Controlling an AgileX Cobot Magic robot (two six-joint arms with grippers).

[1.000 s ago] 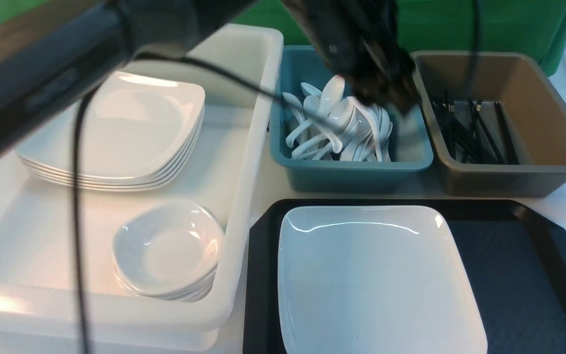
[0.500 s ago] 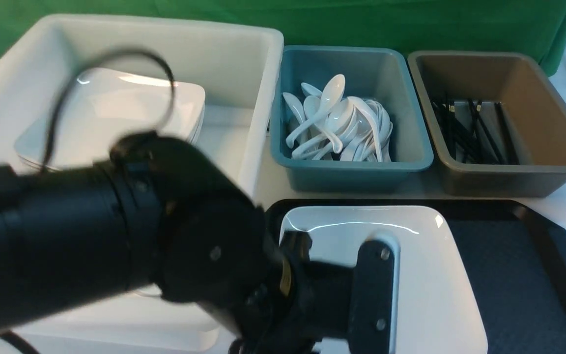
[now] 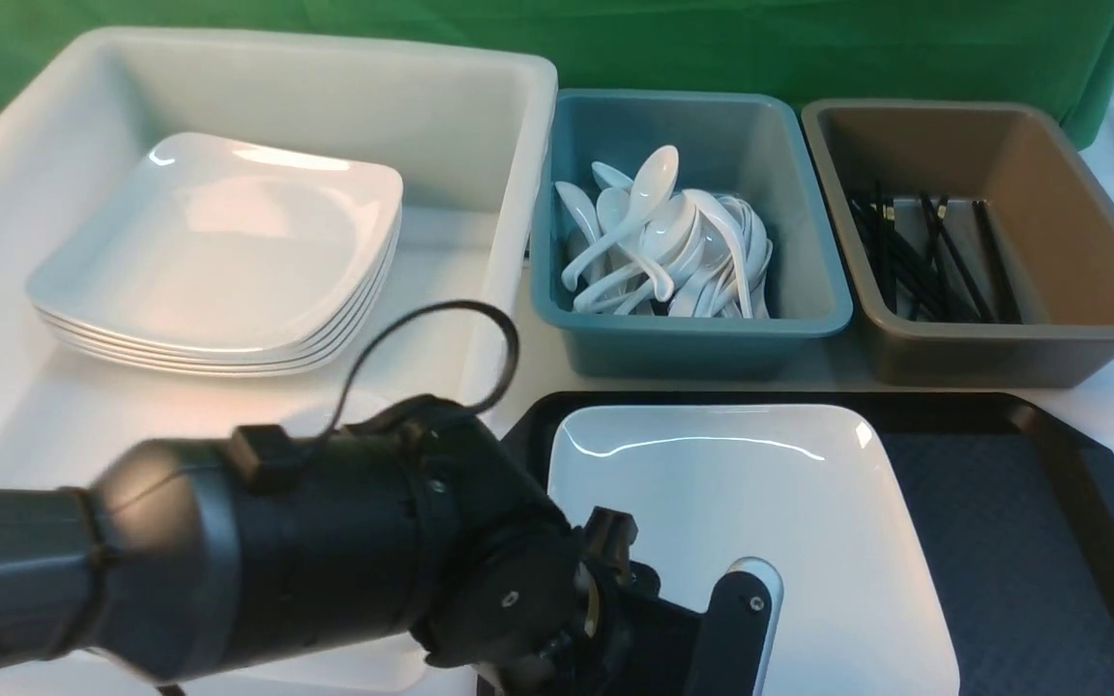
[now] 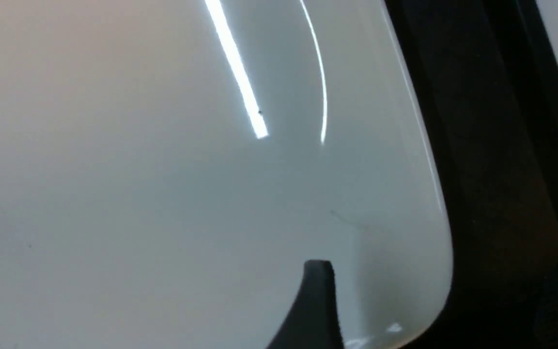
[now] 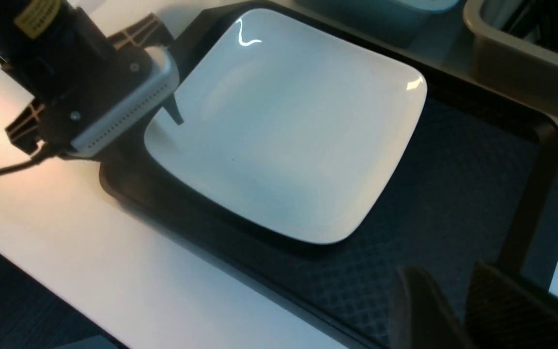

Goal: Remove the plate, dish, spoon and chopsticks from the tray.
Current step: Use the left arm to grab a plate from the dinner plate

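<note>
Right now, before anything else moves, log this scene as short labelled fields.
Tray: large black plastic tray, glossy white square plate on it
Plate position: toward the tray's left end
White bin: stacked white square plates
Teal bin: piled white spoons
Brown bin: thin black chopsticks
Left gripper: one finger visible, over the plate's near-left part; grip unclear
Right gripper: fingers apart, nothing between them
Remaining: plate still to be cleared
</note>
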